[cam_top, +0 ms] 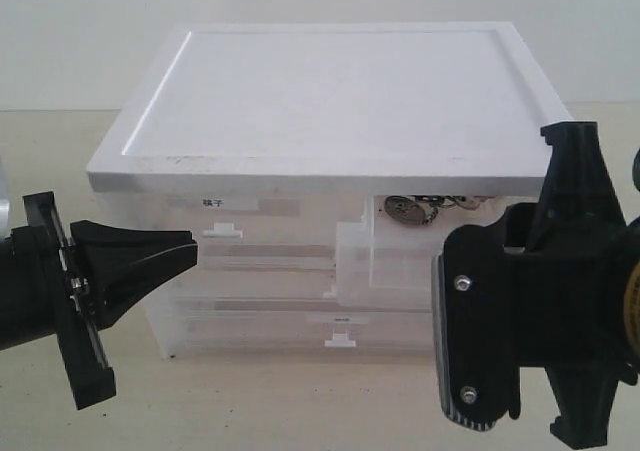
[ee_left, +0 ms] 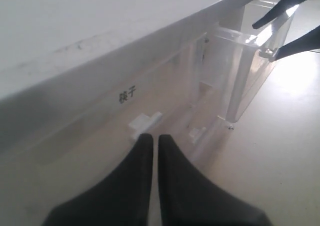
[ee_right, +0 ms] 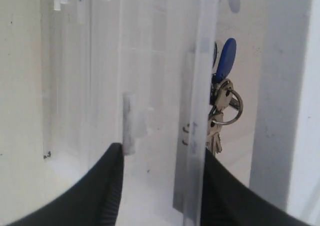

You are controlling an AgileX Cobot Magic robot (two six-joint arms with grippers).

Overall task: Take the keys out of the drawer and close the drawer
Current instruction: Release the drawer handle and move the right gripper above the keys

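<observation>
Open drawer (ee_right: 150, 75) with keys (ee_right: 223, 105) inside; right end effector (ee_right: 162, 151) half-wide astride its front wall, grip unclear; left end effector (ee_left: 155, 138) pinched nearly closed, holding nothing.

The right pincer (ee_right: 162, 153) straddled the translucent wall of the drawer (ee_right: 150, 60), fingers apart. The keys (ee_right: 222, 105) and their blue fob (ee_right: 227, 58) sat just beyond it.

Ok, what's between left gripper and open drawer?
Between left gripper and open drawer lies the closed labelled drawer's front with its tab handle, per exterior view.
</observation>
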